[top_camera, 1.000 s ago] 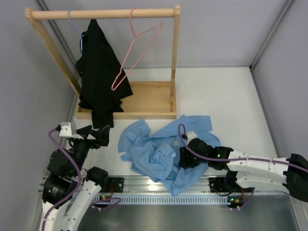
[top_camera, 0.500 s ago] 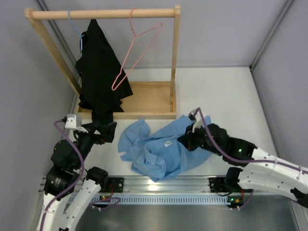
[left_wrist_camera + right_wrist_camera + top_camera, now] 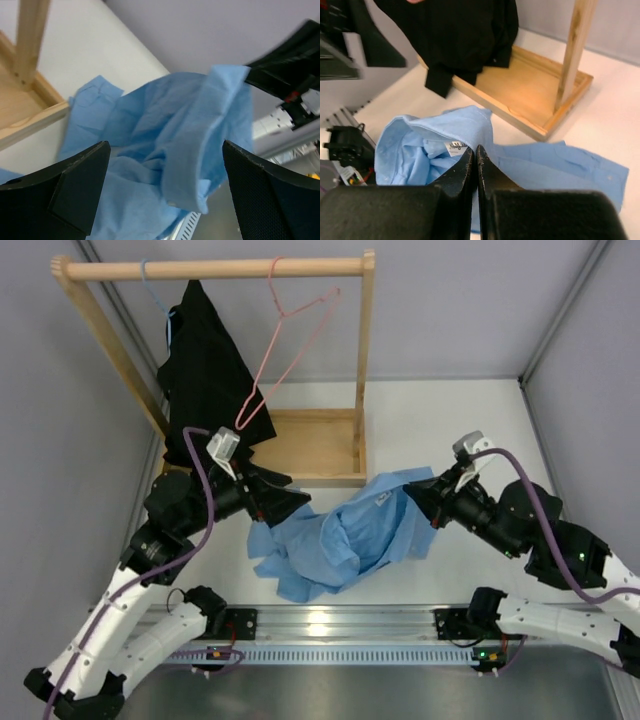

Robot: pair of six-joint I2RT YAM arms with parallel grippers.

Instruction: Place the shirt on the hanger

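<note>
Top external: wooden rack [image 3: 300, 445] stands at the back left of the table [image 3: 460, 420]. Its rail carries the black garment [image 3: 205, 380] on a thin blue hanger [image 3: 155, 295], and the pink hanger [image 3: 288, 358] hooked beside it, bare and tilted. The black hem drops to the left end of the rack's tray base. The shirt [image 3: 345, 540] is just in front of the tray, partly raised off the table, with the rest bunched on the surface between my two arms. My right gripper [image 3: 476, 149] has its jaws pressed fully together, pinching the collar fabric right beside the white neck label [image 3: 454, 146]; the shirt hangs from that pinch. My left gripper [image 3: 295, 498] is spread as wide as it goes and holds nothing. It sits at the shirt's left edge, and left wrist shows a fold of blue cloth framed between the fingers; I can't tell whether they touch it.
</note>
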